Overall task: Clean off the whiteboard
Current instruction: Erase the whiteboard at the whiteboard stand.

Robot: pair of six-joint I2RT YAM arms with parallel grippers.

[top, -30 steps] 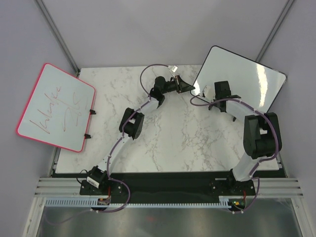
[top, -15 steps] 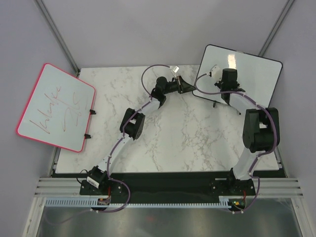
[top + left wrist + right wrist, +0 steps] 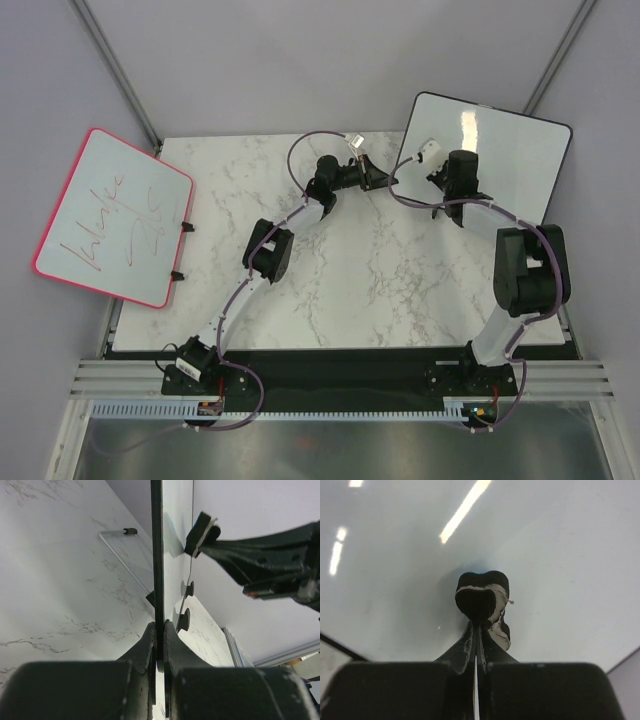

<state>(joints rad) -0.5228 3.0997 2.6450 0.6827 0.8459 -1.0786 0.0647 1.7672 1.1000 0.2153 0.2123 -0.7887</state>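
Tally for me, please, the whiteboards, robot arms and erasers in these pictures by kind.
Whiteboards: 2 (black-framed rounded whiteboard, pink-framed whiteboard with red scribbles)
Robot arms: 2 (left arm, right arm)
Erasers: 1 (small black-and-white eraser pad)
Total: 5

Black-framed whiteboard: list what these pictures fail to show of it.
- Top view: part of the whiteboard is covered by the right hand.
- Left wrist view: the board stands edge-on in the shut left hand, so its face shows only as a narrow slanted strip.
- Right wrist view: only a glare-streaked patch of the board shows, and the eraser hides the spot behind it.
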